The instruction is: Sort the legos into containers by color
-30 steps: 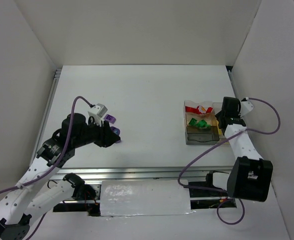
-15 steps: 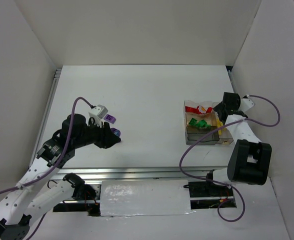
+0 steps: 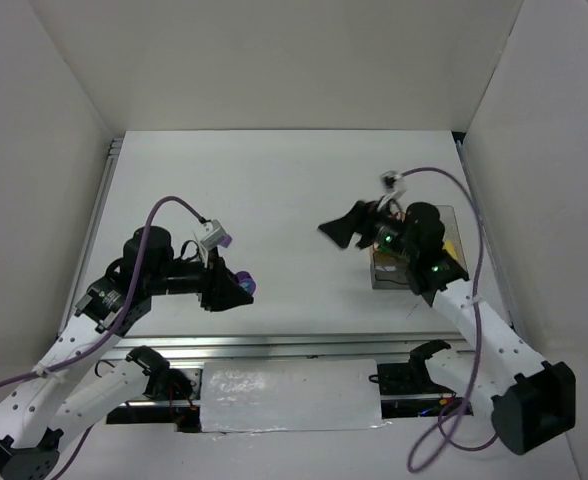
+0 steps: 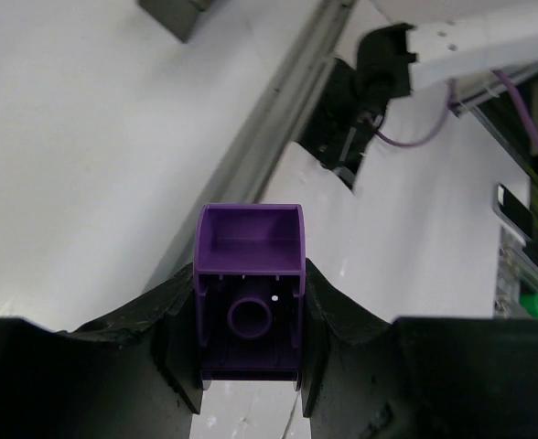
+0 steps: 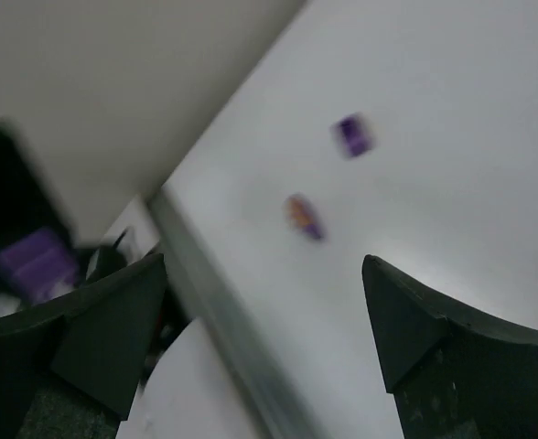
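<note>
A purple brick (image 4: 251,302) is clamped between the jaws of the left gripper (image 3: 236,288) and held above the table (image 3: 274,180), well apart from the containers (image 3: 389,275); it is gripped by two opposite side walls, with its hollow underside turned to the wrist camera. The right gripper (image 3: 346,228) is spread wide and nothing is held in it; it is raised over the table, left of the containers. A second brick (image 3: 222,240), also purple, is seen lying loose near the left gripper. Such a brick is judged light, rigid and smooth-walled; it could slip or twist if pinched at a corner; flat opposite sides are best taken squarely, with modest force.
</note>
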